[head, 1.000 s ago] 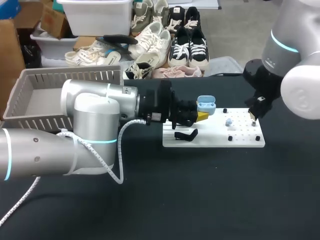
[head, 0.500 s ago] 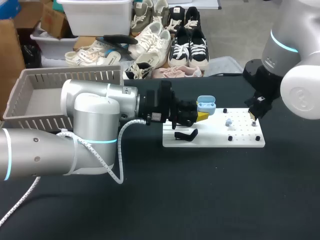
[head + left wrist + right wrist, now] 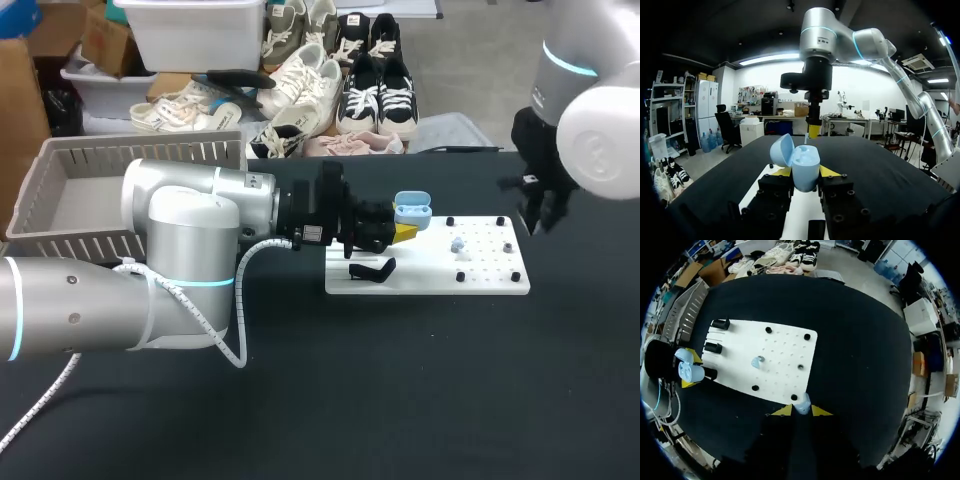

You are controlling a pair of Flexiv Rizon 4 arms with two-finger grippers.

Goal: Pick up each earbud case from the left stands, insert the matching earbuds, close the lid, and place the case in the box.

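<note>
My left gripper is shut on a light blue earbud case and holds it above the left part of the white board, lid open. In the left wrist view the case sits between the yellow tips, its lid tipped back. My right gripper hangs past the board's right edge. In the right wrist view it is shut on a small light blue earbud, above the board's near edge. A second earbud lies on the board.
Black stands occupy the board's left end, one of them under my left gripper. Black pegs dot the board's right part. A grey slatted basket stands at the table's far left, beyond my left arm.
My right arm has swung right and away from the board's right part, carrying the earbud. The left arm and the case have not moved.
</note>
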